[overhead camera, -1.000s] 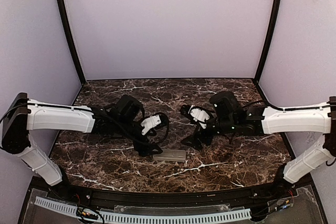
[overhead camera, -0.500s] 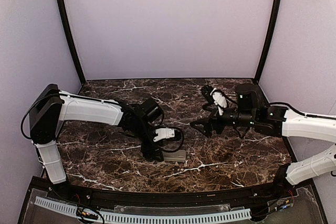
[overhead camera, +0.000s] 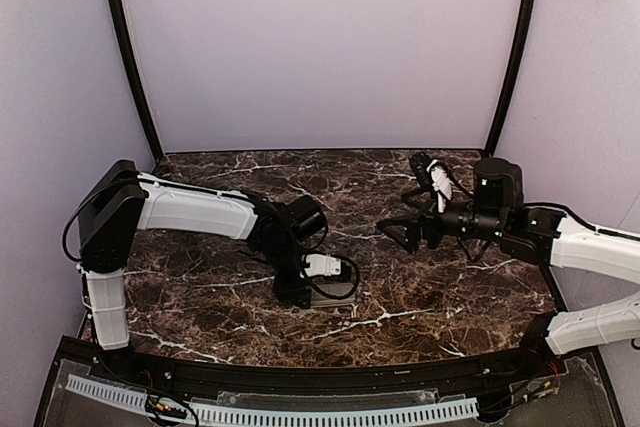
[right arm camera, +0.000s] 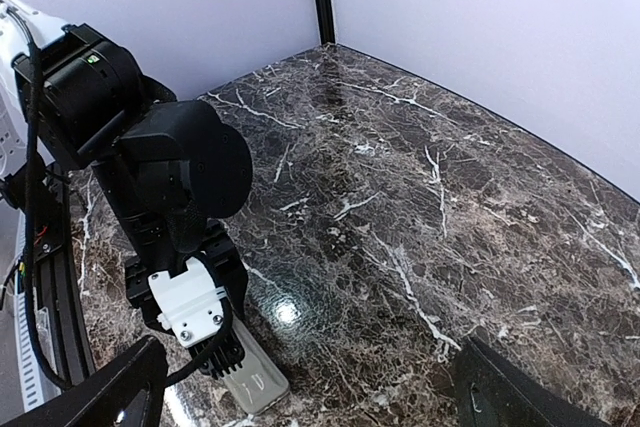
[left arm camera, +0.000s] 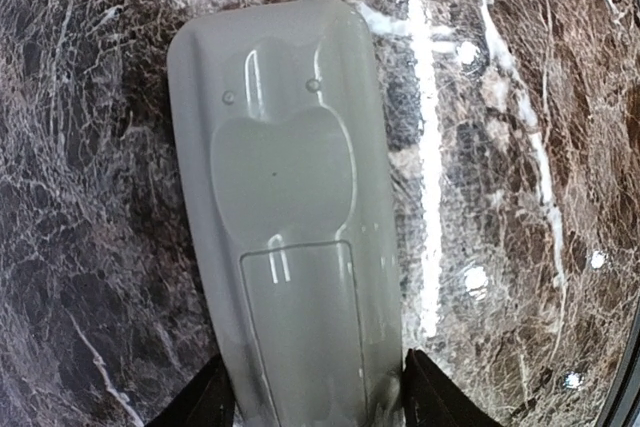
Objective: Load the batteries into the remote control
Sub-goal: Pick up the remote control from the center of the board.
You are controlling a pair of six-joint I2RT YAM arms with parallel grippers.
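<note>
At the front middle of the table (overhead camera: 440,292), the remote control (left arm camera: 290,217) is seen lying flat with its grey back turned up, its near end set between the black fingertips (left arm camera: 214,403) of the left gripper (left arm camera: 318,399). The two tips are pressed close against the long edges. Whether a firm pinch is made, or the sides are only just met, cannot be told from these views.

The right gripper (overhead camera: 392,237) is held above the marble, well apart to the right, with its jaws spread wide and nothing between them. No batteries are seen in any view.

An early step is judged to be in hand: the remote is being secured. The cover panel (left arm camera: 300,337), outlined as a rectangle on the back, seems not yet removed. The next move is thought to call for a steady hold on the narrow sides, so that the panel can be slid or lifted off by the free arm.

The shell is smooth, pale grey plastic with rounded corners, glossy enough for streaks of light to be caught on it. A shallow shield-shaped contour is moulded above the panel, and two small round dimples (left arm camera: 313,84) are set near the far end. Such slick, curved sides are judged likely to slip under a light grip. The table is a polished dark-brown stone pattern, veined in white and marked by bright reflections.
</note>
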